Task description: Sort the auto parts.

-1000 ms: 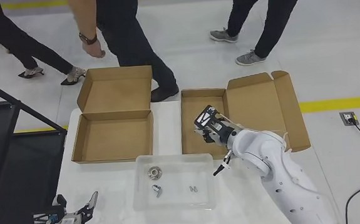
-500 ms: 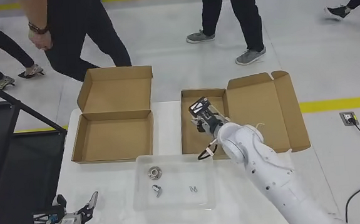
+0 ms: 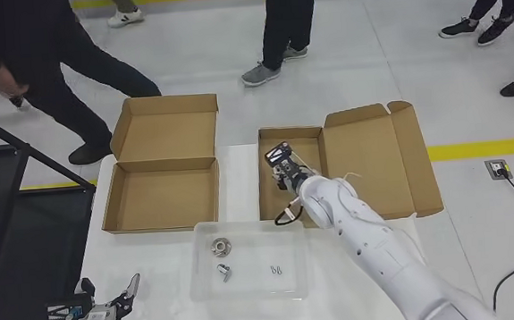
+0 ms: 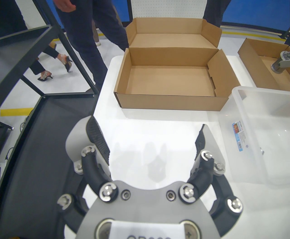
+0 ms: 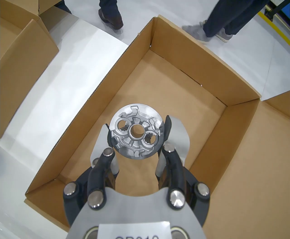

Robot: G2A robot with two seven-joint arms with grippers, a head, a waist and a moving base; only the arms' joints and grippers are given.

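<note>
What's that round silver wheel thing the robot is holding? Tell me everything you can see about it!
The round metal part is a dull grey disc that looks like cast metal. It has a middle hole, smaller round holes around it, and raised ribs and notches on its face. The right gripper is shut on its rim, one finger on each side, holding it over the open cardboard box, face toward the wrist camera.
</note>
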